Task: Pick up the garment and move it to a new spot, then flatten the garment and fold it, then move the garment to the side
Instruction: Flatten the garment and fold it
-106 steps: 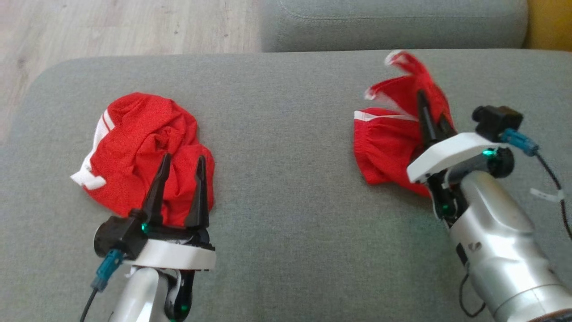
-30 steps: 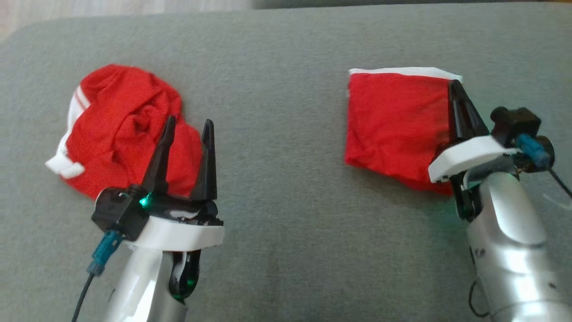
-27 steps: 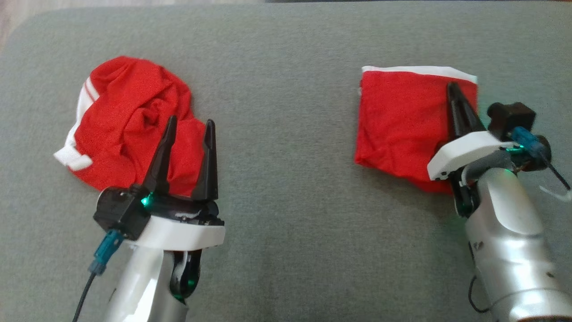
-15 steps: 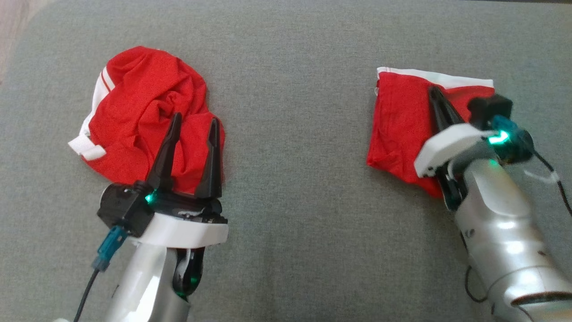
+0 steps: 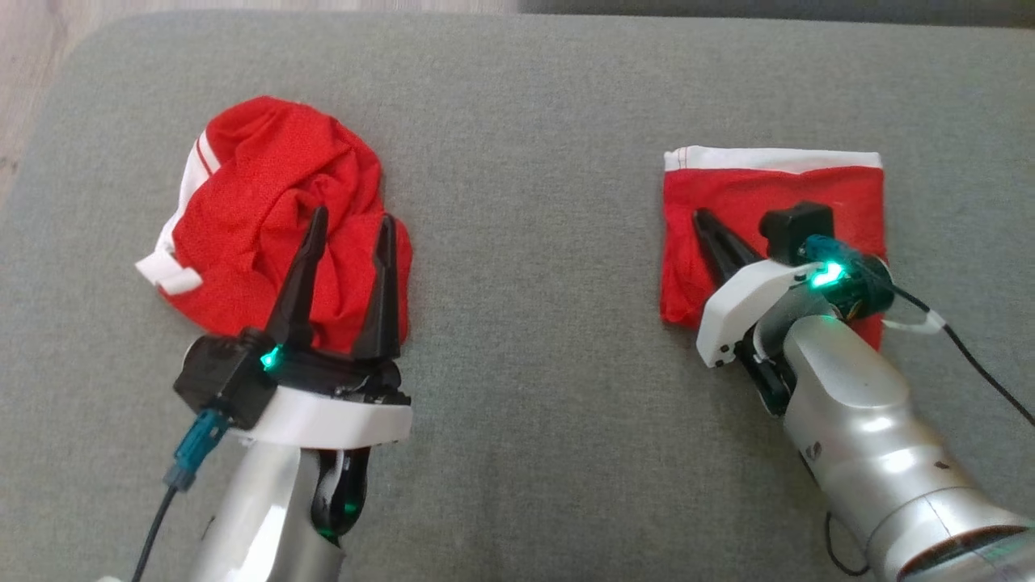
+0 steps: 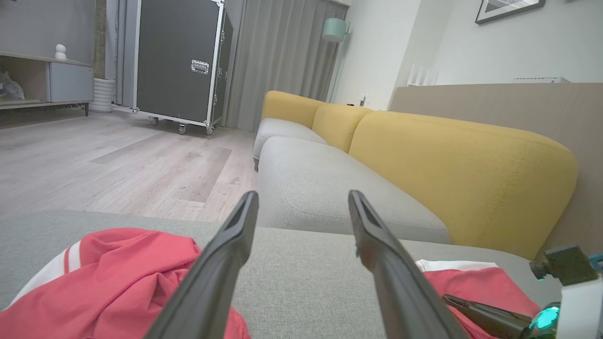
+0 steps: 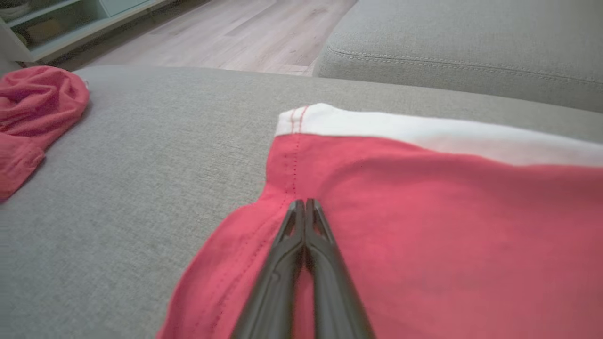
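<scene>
Right tool (image 5: pixel 700 217) was clenched, tips resting on folded red garment (image 5: pixel 776 184) at the right of the grey cushion (image 5: pixel 525 242), white band (image 5: pixel 772 158) along its far edge | left tool (image 5: pixel 352 217) hovered released at crumpled red garment (image 5: pixel 275 178), well apart | right arm was nearer for the sideways move.

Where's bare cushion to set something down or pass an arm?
Free: the wide cushion strip between the crumpled garment and the folded garment, and the far band behind both. Crowded: left jaws over the crumpled one, right jaws, shut, atop the folded one.
</scene>
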Available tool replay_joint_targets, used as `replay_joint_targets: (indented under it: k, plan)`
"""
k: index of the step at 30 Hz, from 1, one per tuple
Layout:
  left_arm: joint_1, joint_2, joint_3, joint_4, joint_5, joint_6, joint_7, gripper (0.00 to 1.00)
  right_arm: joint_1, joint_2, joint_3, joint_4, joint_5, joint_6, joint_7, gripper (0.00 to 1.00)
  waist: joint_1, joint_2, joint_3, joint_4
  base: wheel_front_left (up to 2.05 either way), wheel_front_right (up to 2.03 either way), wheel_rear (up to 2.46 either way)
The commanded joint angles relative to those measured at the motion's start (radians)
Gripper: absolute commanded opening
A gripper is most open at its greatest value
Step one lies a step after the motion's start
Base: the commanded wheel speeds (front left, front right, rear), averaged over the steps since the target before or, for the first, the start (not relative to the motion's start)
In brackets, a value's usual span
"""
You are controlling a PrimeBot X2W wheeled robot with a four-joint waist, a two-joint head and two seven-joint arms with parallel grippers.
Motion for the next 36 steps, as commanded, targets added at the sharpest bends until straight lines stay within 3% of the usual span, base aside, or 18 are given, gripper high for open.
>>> replay_joint_targets:
  k: [1, 9, 14, 22, 23, 24, 30, 36]
  plan:
    - [-0.015, 0.004, 0.039, -0.025, 0.001, 0.002, -0.005, 1.00, 0.004, 0.013, 0.026, -0.018, 0.014, -0.001, -0.009, 0.00, 0.0000, 0.0000, -0.012, -0.010, 0.00, 0.00, 0.00]
    - [0.031, 0.004, 0.078, -0.030, 0.013, 0.002, -0.005, 1.00, -0.016, 0.013, 0.005, -0.077, 0.042, -0.001, -0.050, 0.00, 0.0000, 0.0000, -0.085, -0.082, 0.00, 0.00, 0.00]
    - [0.059, 0.004, 0.097, -0.038, 0.014, 0.002, -0.005, 1.00, 0.043, -0.014, -0.125, -0.255, -0.024, -0.001, -0.052, 0.00, 0.0000, 0.0000, -0.127, -0.133, 0.00, 0.00, 0.00]
    - [0.108, 0.004, 0.121, -0.044, 0.010, 0.002, -0.005, 1.00, 0.275, -0.007, -0.310, -0.554, -0.119, -0.001, -0.052, 0.00, 0.0000, 0.0000, -0.175, -0.198, 0.00, 0.00, 0.00]
    - [0.114, 0.004, 0.123, -0.044, 0.008, 0.002, -0.005, 1.00, 0.306, -0.004, -0.325, -0.587, -0.132, -0.001, -0.052, 0.62, 0.0000, 0.0000, -0.179, -0.204, 0.00, 0.00, 0.00]
    - [0.121, 0.004, 0.124, -0.044, 0.008, 0.002, -0.005, 1.00, 0.337, 0.000, -0.335, -0.619, -0.144, -0.001, -0.052, 1.00, 0.0000, 0.0000, -0.181, -0.210, 0.00, 0.00, 0.00]
    - [0.148, 0.004, 0.128, -0.033, 0.003, 0.002, -0.005, 1.00, 0.478, 0.012, -0.333, -0.732, -0.159, -0.001, -0.052, 1.00, 0.0000, 0.0000, -0.183, -0.236, 0.00, 0.00, 0.00]
    - [0.149, 0.004, 0.132, -0.029, -0.008, 0.002, -0.005, 1.00, 0.502, 0.013, -0.310, -0.763, -0.129, -0.001, -0.052, 1.00, 0.0000, 0.0000, -0.171, -0.240, 0.00, 0.00, 0.00]
